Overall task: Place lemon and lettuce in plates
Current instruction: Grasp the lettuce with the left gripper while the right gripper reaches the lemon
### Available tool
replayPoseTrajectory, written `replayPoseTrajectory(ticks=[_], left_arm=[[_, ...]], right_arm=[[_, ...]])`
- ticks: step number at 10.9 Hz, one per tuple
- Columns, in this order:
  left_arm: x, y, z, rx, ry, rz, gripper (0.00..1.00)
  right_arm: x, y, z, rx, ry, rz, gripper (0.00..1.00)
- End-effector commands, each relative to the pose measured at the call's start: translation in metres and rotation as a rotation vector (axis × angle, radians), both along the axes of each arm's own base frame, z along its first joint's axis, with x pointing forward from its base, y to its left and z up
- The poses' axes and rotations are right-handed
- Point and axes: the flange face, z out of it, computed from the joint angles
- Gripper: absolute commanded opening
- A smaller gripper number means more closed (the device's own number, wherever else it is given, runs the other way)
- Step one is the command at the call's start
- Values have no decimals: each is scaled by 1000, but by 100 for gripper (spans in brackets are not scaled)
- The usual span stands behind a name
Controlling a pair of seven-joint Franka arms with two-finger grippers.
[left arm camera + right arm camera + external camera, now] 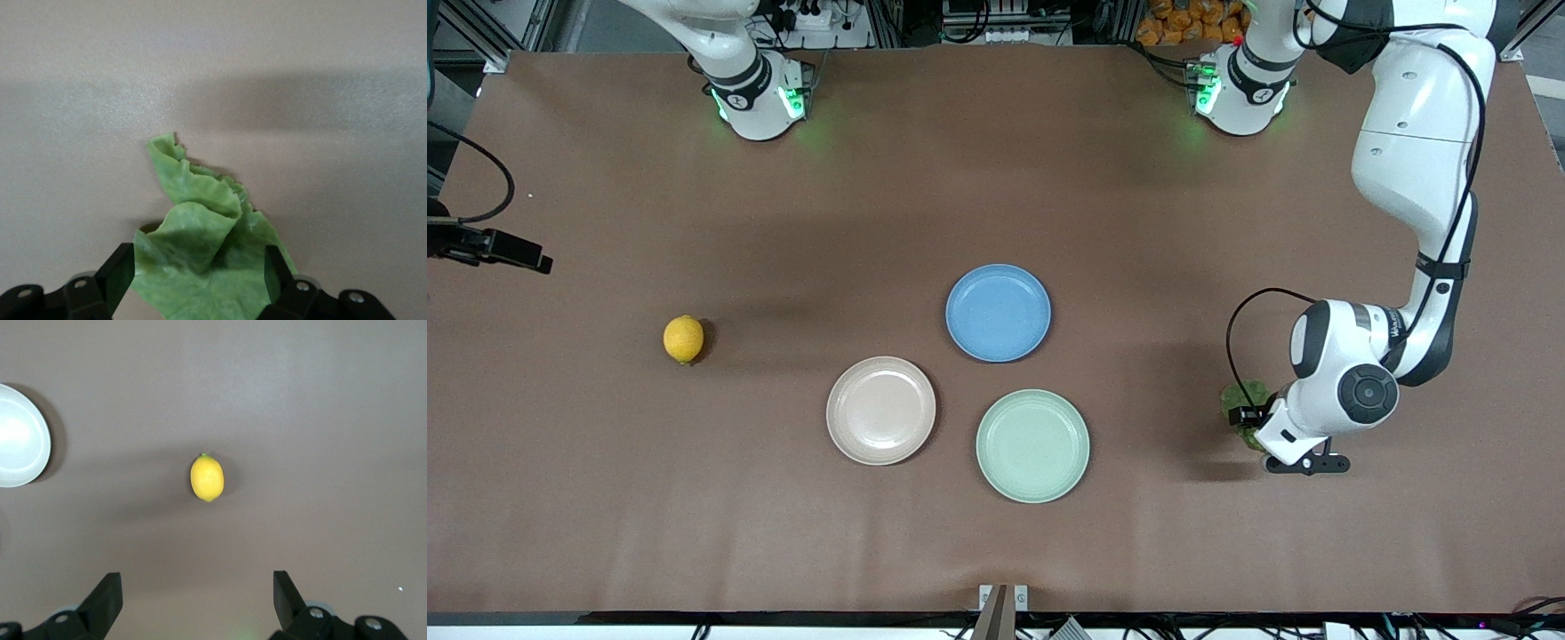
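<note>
The lettuce (1243, 396) lies on the table toward the left arm's end, mostly hidden under the left hand. In the left wrist view the lettuce (200, 233) is a wrinkly green leaf. My left gripper (197, 252) is low over it, open, with one finger on each side of the leaf. The lemon (684, 339) lies toward the right arm's end. My right gripper (197, 577) is open and empty, high above the table near the lemon (207, 478); its fingers show at the left edge of the front view. The pink-beige plate (881, 410) and mint plate (1032, 445) are empty.
An empty blue plate (998, 312) sits farther from the front camera than the other two plates. The edge of the pink-beige plate (20, 437) shows in the right wrist view. My black right gripper (489, 247) juts in at the right arm's end of the table.
</note>
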Motion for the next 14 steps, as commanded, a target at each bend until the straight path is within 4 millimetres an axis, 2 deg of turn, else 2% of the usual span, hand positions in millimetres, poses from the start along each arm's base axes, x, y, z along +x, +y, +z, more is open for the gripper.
replayPoseTrajectory(ticks=[1,2,3,5,7,8,11,14], left_arm=[[5,3,-10,24,-19,18,61],[5,4,-12,25,-16,19,48],[5,4,-12,25,-16,20,31],[7,5,-2,24,-29,19,0],[9,7,10,25,-46,18,0],[11,8,16,25,-53,13,0],[12,10,58,31,-72,17,0],[8,-6,103,23,-83,5,0]], right_arm=[[-3,5,-55,8,-20,2,100],[-4,4,-68,10,-6,0,100],[-5,2,-86,11,5,-3,100],[-11,2,-125,12,0,-7,100],[-19,4,-164,9,-17,-6,100],[-20,3,-177,9,-18,-8,100],[-13,4,-212,12,1,-6,100],[-15,4,-256,12,-5,-5,100]])
